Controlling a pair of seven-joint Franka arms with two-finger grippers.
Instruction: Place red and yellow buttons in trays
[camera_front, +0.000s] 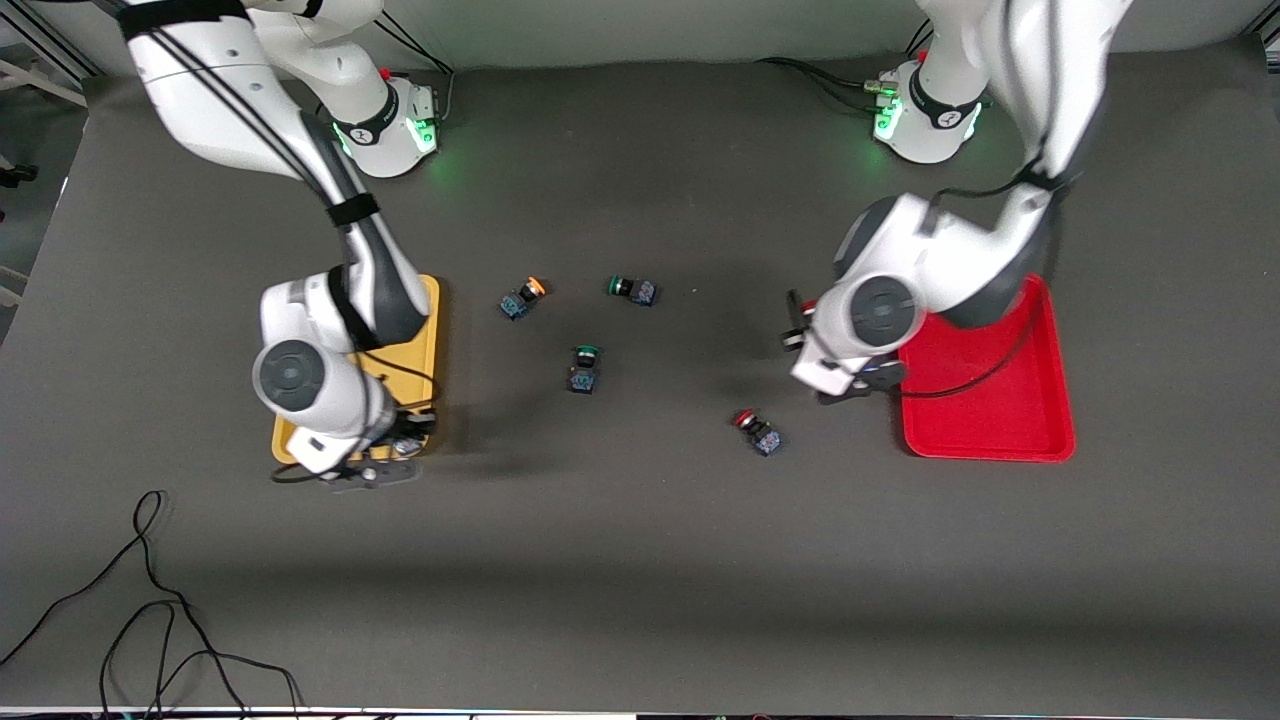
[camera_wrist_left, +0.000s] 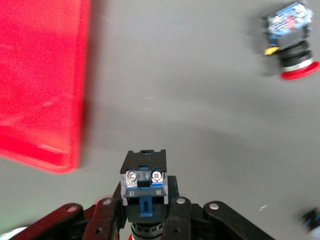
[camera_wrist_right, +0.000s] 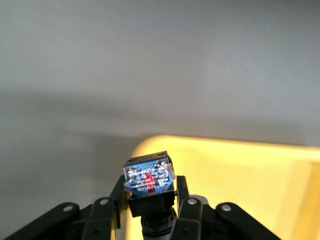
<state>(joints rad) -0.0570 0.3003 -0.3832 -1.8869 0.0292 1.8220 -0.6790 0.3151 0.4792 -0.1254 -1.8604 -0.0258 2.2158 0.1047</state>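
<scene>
My left gripper (camera_front: 852, 386) (camera_wrist_left: 145, 206) is shut on a black-and-blue button (camera_wrist_left: 144, 187), held above the table beside the red tray (camera_front: 1000, 410) (camera_wrist_left: 35, 85). Its cap is mostly hidden, with a hint of red below. My right gripper (camera_front: 385, 462) (camera_wrist_right: 150, 202) is shut on another button (camera_wrist_right: 149, 182) over the yellow tray's (camera_front: 425, 340) (camera_wrist_right: 235, 175) near corner; its cap is hidden. A red-capped button (camera_front: 757, 431) (camera_wrist_left: 292, 47) lies on the table, nearer the front camera than my left gripper. An orange-capped button (camera_front: 523, 297) lies mid-table.
Two green-capped switches lie mid-table, one (camera_front: 632, 290) beside the orange-capped button and one (camera_front: 584, 368) nearer the front camera. Loose black cables (camera_front: 150, 600) lie at the table's near edge toward the right arm's end.
</scene>
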